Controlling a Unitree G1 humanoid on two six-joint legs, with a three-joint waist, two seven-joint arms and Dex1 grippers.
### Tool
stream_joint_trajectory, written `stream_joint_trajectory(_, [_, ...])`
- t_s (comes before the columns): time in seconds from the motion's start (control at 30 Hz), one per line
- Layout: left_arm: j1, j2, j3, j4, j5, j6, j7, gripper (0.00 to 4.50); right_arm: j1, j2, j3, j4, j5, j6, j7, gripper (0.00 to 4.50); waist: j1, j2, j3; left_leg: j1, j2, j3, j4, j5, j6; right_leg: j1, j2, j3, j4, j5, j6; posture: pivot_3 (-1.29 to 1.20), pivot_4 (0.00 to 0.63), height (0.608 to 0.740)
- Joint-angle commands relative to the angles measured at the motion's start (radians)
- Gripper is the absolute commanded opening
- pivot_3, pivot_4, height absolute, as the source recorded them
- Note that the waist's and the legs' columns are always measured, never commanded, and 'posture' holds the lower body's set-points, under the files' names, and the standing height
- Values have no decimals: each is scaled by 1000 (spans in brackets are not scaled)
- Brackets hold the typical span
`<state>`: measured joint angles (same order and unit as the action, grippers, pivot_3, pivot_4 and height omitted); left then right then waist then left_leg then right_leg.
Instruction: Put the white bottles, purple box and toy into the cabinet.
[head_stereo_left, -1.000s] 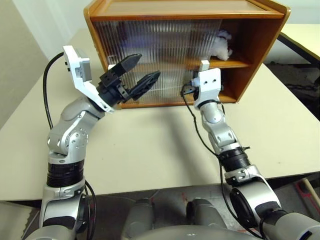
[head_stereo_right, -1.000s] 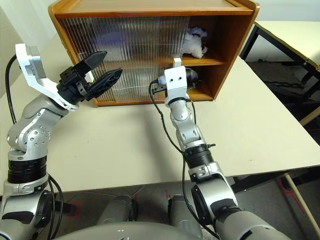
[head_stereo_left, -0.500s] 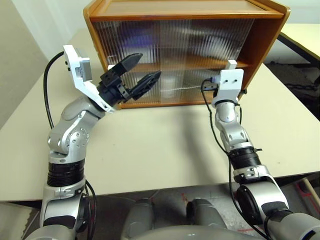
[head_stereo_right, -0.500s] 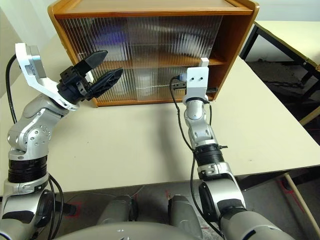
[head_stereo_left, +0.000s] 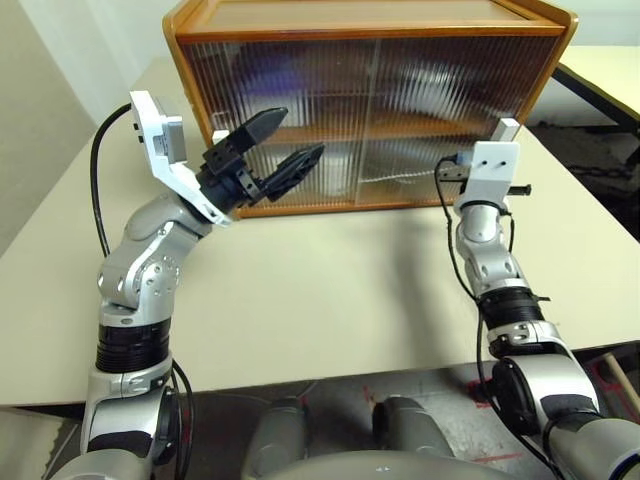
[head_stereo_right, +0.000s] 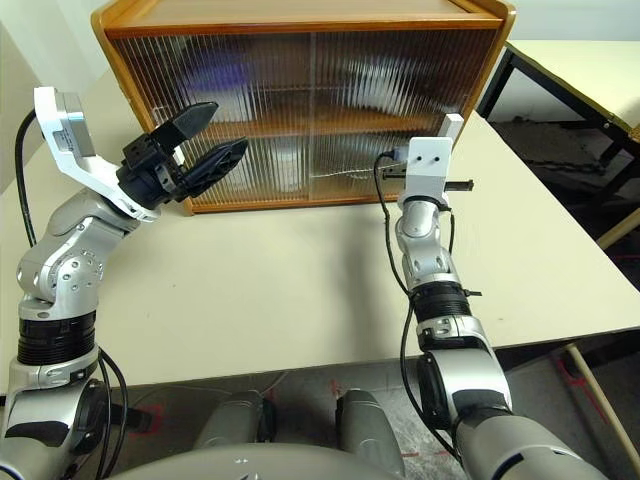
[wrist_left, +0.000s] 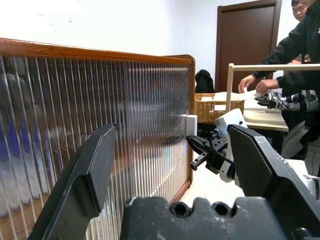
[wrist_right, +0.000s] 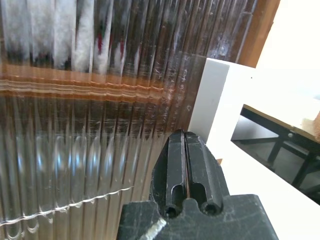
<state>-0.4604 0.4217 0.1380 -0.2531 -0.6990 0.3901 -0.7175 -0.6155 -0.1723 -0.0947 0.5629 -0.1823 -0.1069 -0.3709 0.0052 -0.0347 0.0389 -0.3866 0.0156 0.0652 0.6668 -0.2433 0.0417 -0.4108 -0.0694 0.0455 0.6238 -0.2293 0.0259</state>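
From the head view, your honey-brown wooden cabinet shows both ribbed translucent sliding doors across its front; the left gripper hangs spread and empty. In the right wrist view, the right gripper is pressed together against the white handle (toy blurred behind). Pushing harder could jam the door.

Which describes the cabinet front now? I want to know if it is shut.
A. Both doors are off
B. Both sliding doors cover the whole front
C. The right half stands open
B: the ribbed sliding doors span the cabinet from side to side, no gap.
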Motion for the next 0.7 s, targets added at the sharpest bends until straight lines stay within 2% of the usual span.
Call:
stream_joint_trajectory(0.03, [-10, -3, -11, 18, 11, 0, -6, 4500, -8, -15, -19, 27, 1, -23, -25, 45, 0, 0, 0, 0, 0, 0, 0, 0, 0, 0, 0, 0, 0, 0, 0, 98, 0, 740])
stream_joint_trajectory(0.2, [-5, -4, -12, 23, 14, -4, -10, 4500, 12, -19, -11, 11, 15, -50, 16, 45, 1, 0, 0, 0, 0, 0, 0, 0, 0, 0, 0, 0, 0, 0, 0, 95, 0, 740])
stream_joint_trajectory(0.33, [12, -9, -11, 21, 16, -8, -10, 4500, 83, -26, 27, -86, 92, -121, 223, 45, -4, 0, 0, 0, 0, 0, 0, 0, 0, 1, 0, 0, -1, 0, 0, 96, 0, 740])
stream_joint_trajectory(0.43, [31, -11, -6, 19, 17, -11, -6, 4500, 170, -40, 38, -203, 212, -129, 437, 789, -14, 0, 0, 0, 1, -1, 0, 0, 1, 1, 0, 0, -1, 0, 1, 101, 0, 740])
stream_joint_trajectory(0.7, [143, -24, 31, 20, 49, -55, 37, 4500, 430, -98, 31, -457, 338, -126, 666, 3766, -14, 0, 0, 1, 3, -1, 0, 0, 0, 2, 0, 0, -1, -1, 2, 108, 0, 740])
